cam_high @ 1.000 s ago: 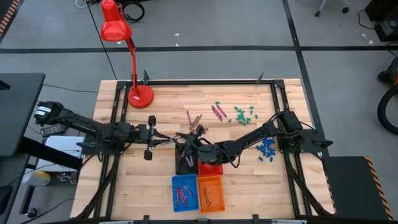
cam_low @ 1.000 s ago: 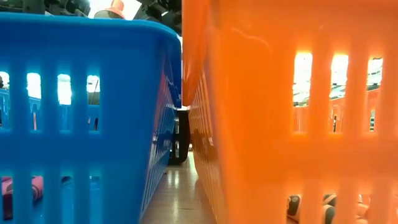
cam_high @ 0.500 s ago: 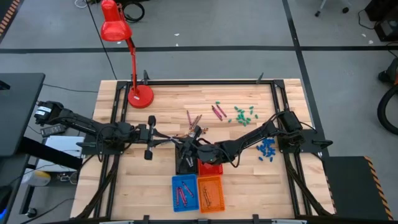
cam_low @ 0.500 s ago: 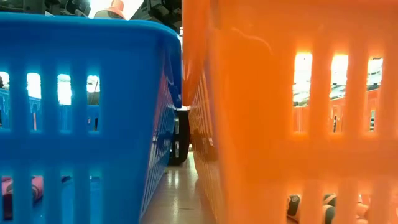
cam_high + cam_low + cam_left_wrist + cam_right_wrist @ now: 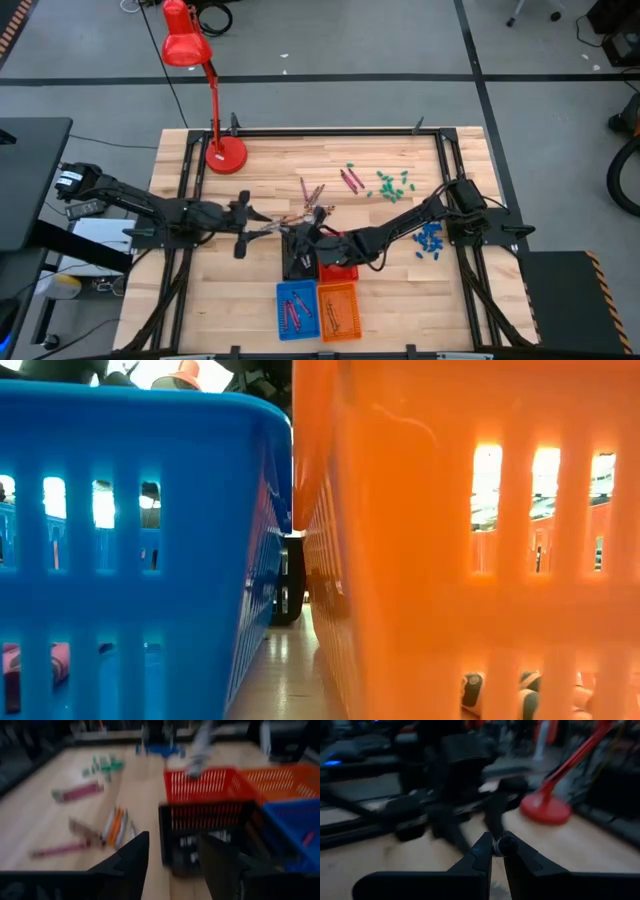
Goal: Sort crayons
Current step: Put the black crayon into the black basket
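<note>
Since a second ago, our left end effector (image 5: 268,229) has crept slightly toward the middle of the wooden counter (image 5: 270,170), while our right end effector (image 5: 322,237) has drawn back toward the red slotted plastic basket (image 5: 340,271).

Our right fingers are nearly closed on a small grey, round-ended piece (image 5: 506,844), likely a crayon. Our left fingers (image 5: 131,860) stand apart, holding nothing.

We judge the main risk to be a collision: both end effectors crowd the space above the black slotted basket (image 5: 296,262), and a further advance by either could knock the held piece loose or scatter the loose thin crayons (image 5: 312,190).

Those maroon, orange and pale sticks lie on the counter just beyond and between the end effectors; a maroon pair (image 5: 351,179) lies farther off. Sorted sticks lie in the blue basket (image 5: 295,308) and orange basket (image 5: 338,310).
</note>
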### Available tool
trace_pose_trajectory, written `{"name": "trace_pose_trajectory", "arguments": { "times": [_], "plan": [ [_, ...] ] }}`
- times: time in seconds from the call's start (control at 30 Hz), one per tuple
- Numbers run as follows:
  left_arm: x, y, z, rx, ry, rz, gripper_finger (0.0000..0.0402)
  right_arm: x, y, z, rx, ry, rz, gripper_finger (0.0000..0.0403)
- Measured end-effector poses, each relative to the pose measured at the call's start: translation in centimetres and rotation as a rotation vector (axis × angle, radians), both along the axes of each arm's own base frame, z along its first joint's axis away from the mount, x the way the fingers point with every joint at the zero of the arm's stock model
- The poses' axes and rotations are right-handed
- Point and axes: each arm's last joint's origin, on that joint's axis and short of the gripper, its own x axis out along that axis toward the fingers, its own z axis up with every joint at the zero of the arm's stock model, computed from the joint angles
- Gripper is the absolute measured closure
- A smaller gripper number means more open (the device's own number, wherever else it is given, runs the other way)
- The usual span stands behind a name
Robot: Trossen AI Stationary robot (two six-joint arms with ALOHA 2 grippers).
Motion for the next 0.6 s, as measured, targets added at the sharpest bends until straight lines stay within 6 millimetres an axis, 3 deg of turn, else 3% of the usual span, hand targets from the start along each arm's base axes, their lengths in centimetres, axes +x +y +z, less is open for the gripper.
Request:
{"name": "trace_pose_trajectory", "arguments": {
  "times": [0.1, 0.33, 0.6],
  "plan": [
    [-0.3, 0.1, -0.7, -0.021, 0.077, 0.013, 0.0226, 0.0, 0.0, -0.8, 0.131, 0.031, 0.071, 0.036],
    [-0.4, 0.1, -1.1, -0.034, 0.117, 0.022, 0.0229, 0.1, -2.1, -2.6, 0.49, 0.182, 0.174, 0.036],
    [-0.4, 0.1, -1.1, -0.028, 0.118, 0.034, 0.023, -0.4, -2.8, -1.6, 0.633, 0.49, 0.115, 0.036]
  ]
}}
